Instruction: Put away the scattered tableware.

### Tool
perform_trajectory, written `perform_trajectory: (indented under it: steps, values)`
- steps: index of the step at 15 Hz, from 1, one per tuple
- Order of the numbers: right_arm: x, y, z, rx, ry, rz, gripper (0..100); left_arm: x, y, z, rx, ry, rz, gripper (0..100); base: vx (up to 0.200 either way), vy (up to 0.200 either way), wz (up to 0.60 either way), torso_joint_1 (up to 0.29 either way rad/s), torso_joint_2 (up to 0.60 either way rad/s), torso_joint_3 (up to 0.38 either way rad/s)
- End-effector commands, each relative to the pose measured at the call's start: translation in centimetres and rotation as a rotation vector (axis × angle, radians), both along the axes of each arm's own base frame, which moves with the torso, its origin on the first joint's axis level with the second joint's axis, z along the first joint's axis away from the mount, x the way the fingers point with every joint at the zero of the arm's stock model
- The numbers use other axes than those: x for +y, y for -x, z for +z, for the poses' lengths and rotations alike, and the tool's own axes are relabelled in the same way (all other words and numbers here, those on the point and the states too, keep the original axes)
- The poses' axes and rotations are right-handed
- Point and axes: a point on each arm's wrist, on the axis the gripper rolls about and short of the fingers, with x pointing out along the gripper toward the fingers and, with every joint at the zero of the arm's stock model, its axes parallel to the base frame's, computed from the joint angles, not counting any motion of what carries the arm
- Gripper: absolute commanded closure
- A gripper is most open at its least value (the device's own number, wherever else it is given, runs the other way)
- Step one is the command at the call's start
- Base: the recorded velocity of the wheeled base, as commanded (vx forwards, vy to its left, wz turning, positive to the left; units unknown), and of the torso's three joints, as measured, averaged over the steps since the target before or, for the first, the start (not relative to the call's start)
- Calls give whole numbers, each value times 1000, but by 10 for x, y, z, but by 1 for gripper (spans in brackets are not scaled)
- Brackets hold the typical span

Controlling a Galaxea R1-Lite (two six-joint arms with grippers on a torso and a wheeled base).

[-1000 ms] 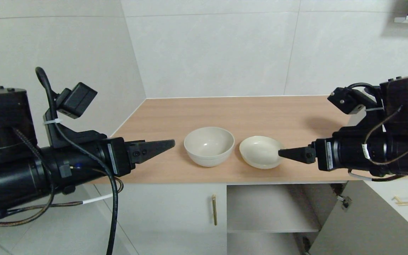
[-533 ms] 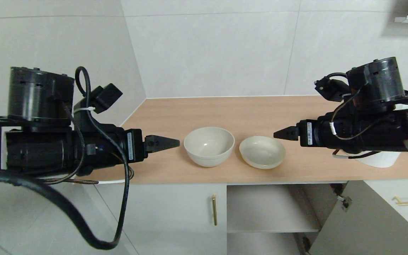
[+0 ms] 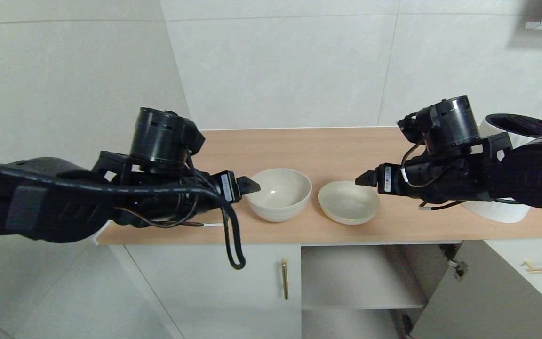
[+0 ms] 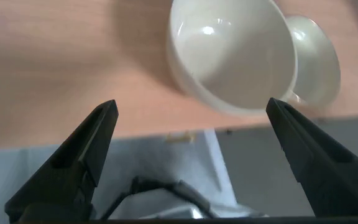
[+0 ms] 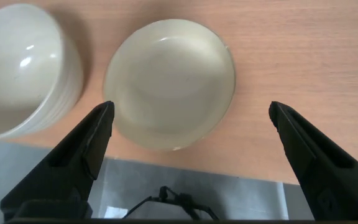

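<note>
We have swung both arms inward since a second ago. Our left gripper, fingers spread wide and empty, sits just short of the bowl, which lies straight ahead of it. Our right gripper, equally open and empty, hovers by the dish just ahead. Both pieces rest side by side on the counter.

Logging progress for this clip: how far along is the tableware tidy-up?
Done: nothing visibly; the deep bowl and shallow bowl both sit on the counter. In hand: nothing; the left hand, open, is beside the deep bowl, the right hand, open, above the shallow one. Left: both bowls, perhaps into the open cupboard below.
</note>
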Motion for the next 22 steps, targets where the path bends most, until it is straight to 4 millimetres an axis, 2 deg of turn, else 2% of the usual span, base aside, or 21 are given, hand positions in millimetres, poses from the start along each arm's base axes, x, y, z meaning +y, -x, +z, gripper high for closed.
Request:
perform_trajectory:
  steps: [1,8,13,14,22]
  values:
    - [3,-5,-6,13,5,-3,0,-17,-22,-30,14,-3,39,0,0,0,0,0,0,0]
    - [4,-3,-6,21,-11,-5,0,-26,-43,-44,11,13,122,0,0,0,0,0,0,0]
    - [6,0,-7,25,-8,5,0,-26,-45,-46,19,25,139,0,0,0,0,0,0,0]
    - [6,0,-8,27,-8,6,0,-26,-45,-46,18,27,139,100,0,0,0,0,0,0]
    - [5,1,-6,24,-10,9,0,-25,-42,-38,2,37,139,100,0,0,0,0,0,0]
